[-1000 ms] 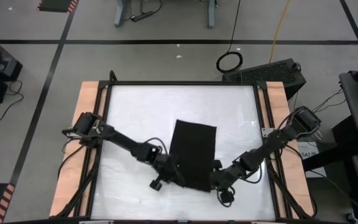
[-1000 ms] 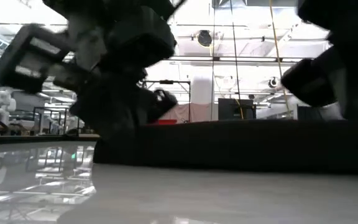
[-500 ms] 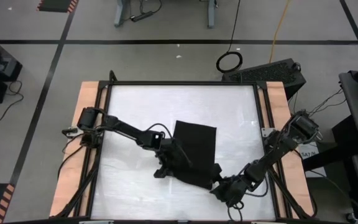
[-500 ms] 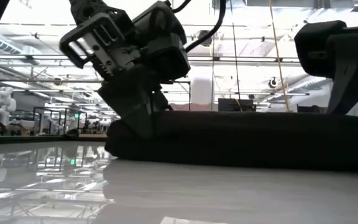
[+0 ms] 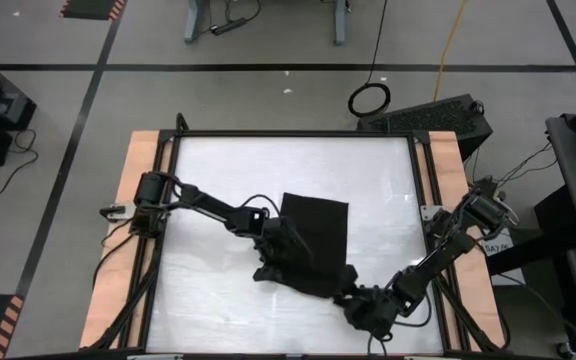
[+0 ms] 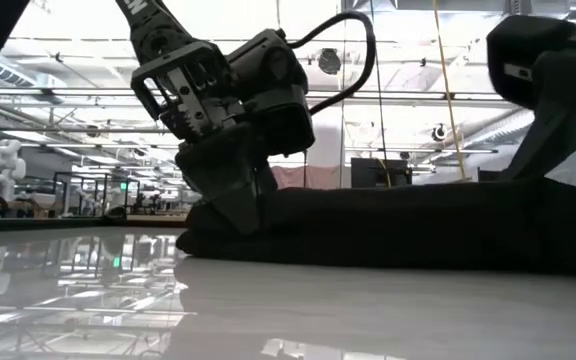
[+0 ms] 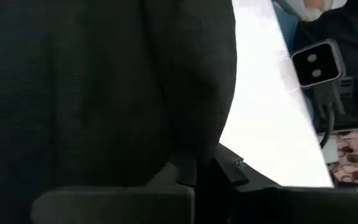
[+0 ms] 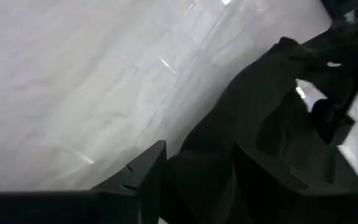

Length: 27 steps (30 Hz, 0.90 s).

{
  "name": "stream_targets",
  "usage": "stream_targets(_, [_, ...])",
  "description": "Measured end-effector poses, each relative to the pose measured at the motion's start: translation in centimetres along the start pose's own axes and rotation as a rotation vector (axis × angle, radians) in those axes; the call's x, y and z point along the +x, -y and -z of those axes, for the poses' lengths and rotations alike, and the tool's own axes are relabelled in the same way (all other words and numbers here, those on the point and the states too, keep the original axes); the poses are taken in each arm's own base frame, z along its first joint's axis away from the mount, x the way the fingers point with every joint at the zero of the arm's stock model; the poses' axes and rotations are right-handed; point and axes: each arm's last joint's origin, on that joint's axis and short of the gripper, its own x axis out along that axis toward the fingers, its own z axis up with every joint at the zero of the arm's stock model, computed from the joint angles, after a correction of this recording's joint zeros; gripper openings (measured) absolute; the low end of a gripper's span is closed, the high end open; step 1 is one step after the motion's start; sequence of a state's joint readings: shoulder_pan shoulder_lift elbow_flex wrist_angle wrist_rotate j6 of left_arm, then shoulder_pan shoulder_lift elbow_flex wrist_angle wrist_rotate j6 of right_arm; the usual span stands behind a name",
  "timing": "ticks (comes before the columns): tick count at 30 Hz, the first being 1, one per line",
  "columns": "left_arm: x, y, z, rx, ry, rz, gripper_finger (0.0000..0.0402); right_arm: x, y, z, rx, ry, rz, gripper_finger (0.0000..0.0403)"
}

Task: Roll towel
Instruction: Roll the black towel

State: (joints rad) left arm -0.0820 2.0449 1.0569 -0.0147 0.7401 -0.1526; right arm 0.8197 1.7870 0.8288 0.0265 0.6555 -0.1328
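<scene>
The black towel lies on the white tabletop, its far part flat and its near end bunched into a thick fold. My left gripper is shut on the fold's left end; it also shows in the low view. My right gripper is closing on the fold's right end near the table's near edge. The towel fills the left and middle of the left wrist view. The white tag does not show. My left gripper pinches the left end of the towel's folded near edge between its two fingers, several layers thick. The fingers slant down from the table's left. The fold rests on the table under them. My right gripper has the right end of the fold between its two fingers, cloth filling the gap. It comes low from the table's near right. That end of the towel lies on the table.
Wooden side rails and a black frame border the tabletop. Bare white surface lies far of the towel and to its left. The low view's camera shows in the left wrist view.
My left gripper has gone toward the far edge and a little right, tipping over with the towel's near-left corner. The towel's near end has been lifted and turned over onto itself into a thick fold; its far part has stayed flat. My right gripper has turned almost in place.
</scene>
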Motion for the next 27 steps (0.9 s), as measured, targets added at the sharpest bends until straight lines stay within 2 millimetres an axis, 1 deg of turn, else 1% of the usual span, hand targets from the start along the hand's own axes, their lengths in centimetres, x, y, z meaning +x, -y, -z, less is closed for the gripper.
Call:
stream_targets(4, [-0.2,-0.2,-0.1,-0.029,0.009,0.042,0.001,-0.2,-0.1,0.2,-0.003,-0.023,0.048,0.0176])
stream_targets(7, [-0.3,-0.3,-0.1,-0.039,0.011,0.041,0.0011,0.0,0.2,0.8,0.067,-0.071,0.049,0.0169])
stream_targets(9, [-0.3,-0.4,-0.1,-0.046,0.012,0.04,0.0014,0.3,0.3,1.2,0.151,-0.108,0.045,0.0155])
stream_targets(12, [-0.3,-0.3,-0.1,-0.05,0.011,0.041,0.0018,0.5,0.2,1.8,0.246,-0.135,0.003,0.0114])
stream_targets(16, [-0.2,-0.2,-0.1,-0.052,0.006,0.043,0.0021,0.7,0.1,2.1,0.356,-0.13,-0.052,0.0032])
stream_targets(18, [-0.3,0.0,-0.1,-0.044,0.008,0.03,0.0029,0.8,0.2,2.1,0.409,-0.137,-0.084,0.0011])
stream_targets(21, [-0.7,0.8,-0.3,-0.024,0.017,0.001,0.0062,0.9,0.4,2.2,0.499,-0.15,-0.115,0.0016])
stream_targets(24, [-1.3,2.0,-0.4,0.006,0.019,-0.051,0.011,1.1,0.6,2.1,0.548,-0.149,-0.156,0.0012])
stream_targets(27, [-2.4,4.1,-1.2,0.109,0.061,-0.116,0.0162,1.0,0.8,1.7,0.594,-0.13,-0.213,0.0005])
